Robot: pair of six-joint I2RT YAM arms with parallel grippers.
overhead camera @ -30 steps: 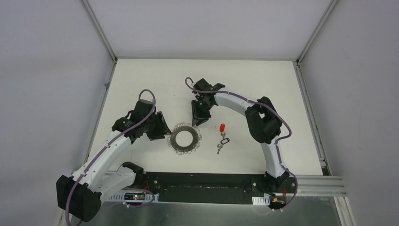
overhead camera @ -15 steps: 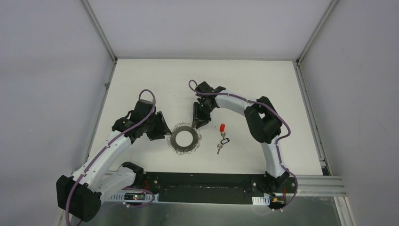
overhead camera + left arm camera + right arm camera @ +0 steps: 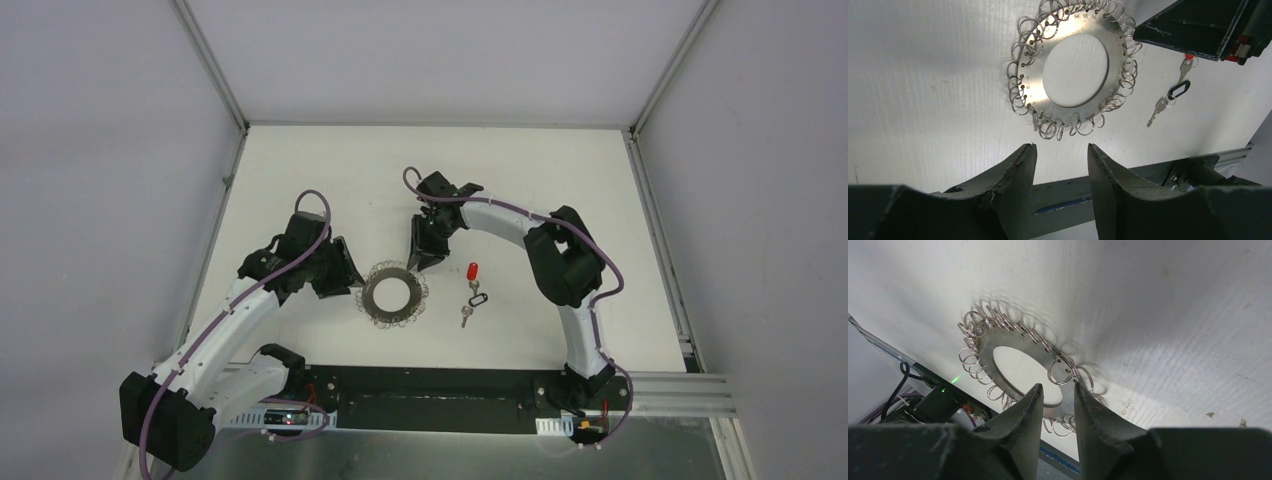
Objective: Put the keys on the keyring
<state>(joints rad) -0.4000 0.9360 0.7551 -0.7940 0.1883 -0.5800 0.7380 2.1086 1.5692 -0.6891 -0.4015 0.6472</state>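
Observation:
The keyring [image 3: 371,293], a flat silvery ring fringed with small wire loops, lies on the white table between my two grippers. The keys [image 3: 475,298] lie to its right: a red-headed key, a small dark loop and a silver key in a line, untouched. My left gripper [image 3: 350,280] sits just left of the keyring, open and empty; in its wrist view the keyring [image 3: 1032,80] lies beyond the left gripper [image 3: 1060,146] and the keys [image 3: 1173,94] at the right. My right gripper [image 3: 1057,386] hovers narrowly open over the keyring's [image 3: 1035,349] far edge, one fingertip [image 3: 1078,387] beside a wire loop.
A black base rail [image 3: 440,400] runs along the near table edge, with electronics and a green light [image 3: 954,379] below the keyring in the right wrist view. Grey walls close in the table on three sides. The right arm's black body [image 3: 1198,25] fills the left wrist view's top right.
My right gripper has stayed over the keyring's far edge and its jaws have widened a little. The left arm, keyring and keys have not moved.

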